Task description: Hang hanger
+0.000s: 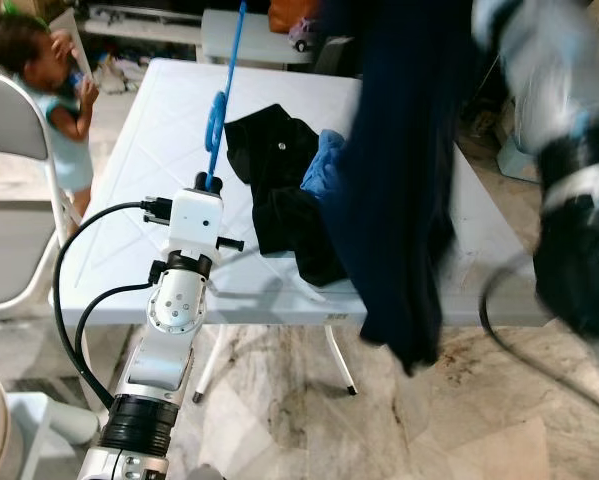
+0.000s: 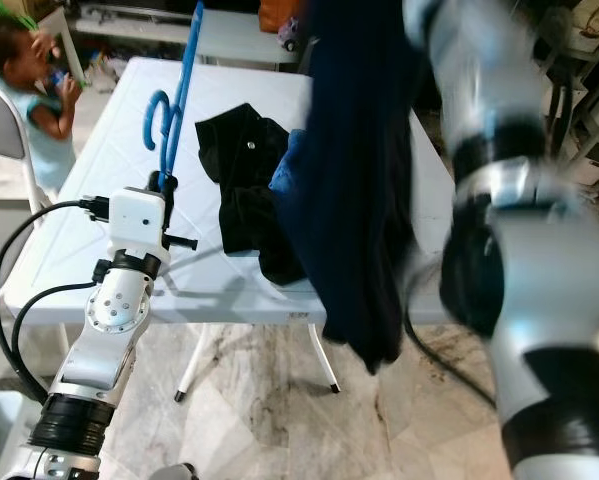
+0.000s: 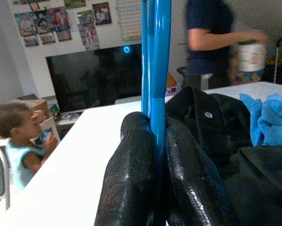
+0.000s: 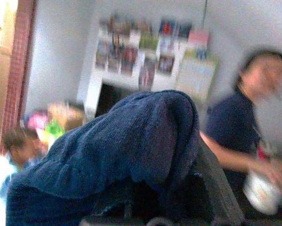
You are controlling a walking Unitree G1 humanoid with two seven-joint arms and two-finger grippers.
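Left eye view, hanger: the slim blue plastic hanger (image 1: 222, 95) stands near upright from the left gripper (image 1: 209, 183), long axis running up and slightly away over the table, hook curl partway up the shaft
Left eye view, garment: a long dark navy garment (image 1: 399, 180) hangs from the raised right arm, to the right of the hanger and apart from it; its lower end drops past the table's near edge
Left eye view, nearer arm: the left arm owns the hanger; judged, the coming move turns on bringing hanger and garment together across the gap between them
Right eye view, surface: white plastic folding table (image 2: 99, 180) carrying a crumpled black cloth (image 2: 241, 180) and a light blue cloth (image 2: 289, 165), both between hanger and garment
Right eye view, right arm: blurred; its gripper cannot be made out
Left wrist view, grip: the two black fingers (image 3: 131, 179) are pressed onto the blue shaft, pinching it
Left wrist view, room: a dark screen and wall pictures behind; a child at the table's left side, a standing person holding a tub
Right wrist view, grip: navy fabric (image 4: 126, 141) drapes over the fingers; spread or closed cannot be told
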